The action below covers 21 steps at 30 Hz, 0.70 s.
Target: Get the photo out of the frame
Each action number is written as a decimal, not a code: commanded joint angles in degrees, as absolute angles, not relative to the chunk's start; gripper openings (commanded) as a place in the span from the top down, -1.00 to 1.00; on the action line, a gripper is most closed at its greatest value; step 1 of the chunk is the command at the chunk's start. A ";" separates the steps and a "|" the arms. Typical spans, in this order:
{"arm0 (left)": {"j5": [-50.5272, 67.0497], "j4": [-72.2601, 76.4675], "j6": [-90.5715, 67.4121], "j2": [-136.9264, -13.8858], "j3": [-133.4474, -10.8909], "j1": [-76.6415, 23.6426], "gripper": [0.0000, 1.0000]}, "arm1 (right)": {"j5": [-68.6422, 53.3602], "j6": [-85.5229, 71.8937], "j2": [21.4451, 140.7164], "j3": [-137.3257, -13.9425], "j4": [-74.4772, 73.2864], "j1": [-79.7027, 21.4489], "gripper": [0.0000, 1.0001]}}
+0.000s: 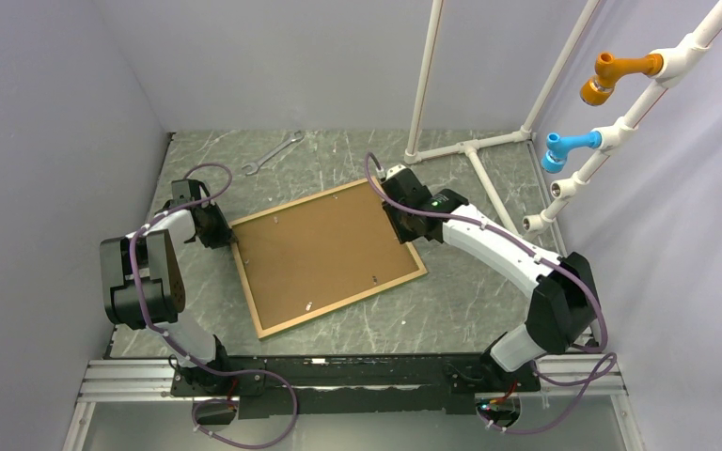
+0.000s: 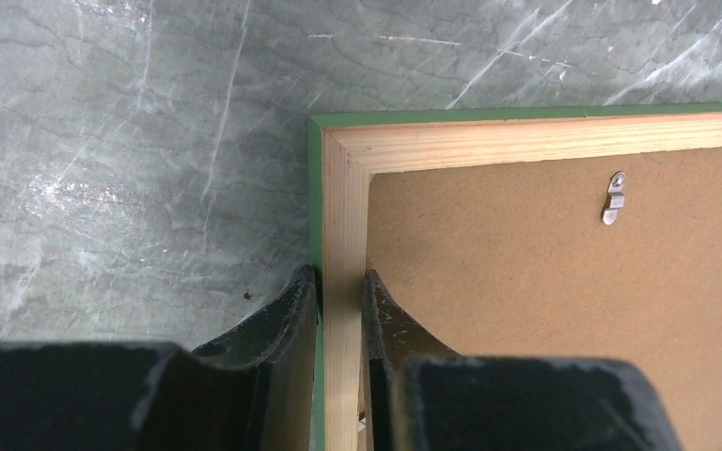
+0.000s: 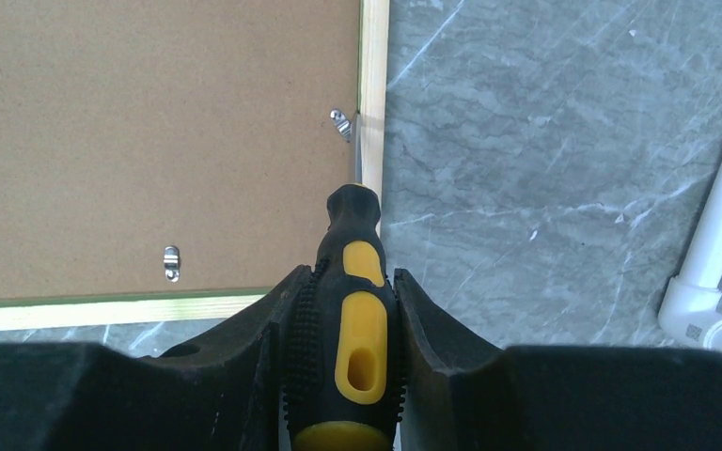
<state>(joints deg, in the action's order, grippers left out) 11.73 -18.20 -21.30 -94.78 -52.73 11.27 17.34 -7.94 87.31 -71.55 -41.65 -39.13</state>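
Because the frame [image 1: 342, 303] lies face down, its backing board [image 1: 324, 249] hides the photo; left fingers [image 2: 287, 319] pinch its rail [image 2: 343, 282], right fingers [image 3: 423, 329] clasp a screwdriver [image 3: 357, 329], tip indistinct.

You have no lettering, brand, number or sign to read in any of the three views. One candidate is a small grey patch on the white pipe fitting [image 3: 694, 329], at the lower right of the right wrist view, and it is too small and blurred to make out.
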 commanded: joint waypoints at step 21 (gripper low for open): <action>13.15 -16.89 -20.88 -94.84 -54.31 11.25 1.00 | 10.40 -13.68 78.51 -73.85 -47.42 -40.61 1.00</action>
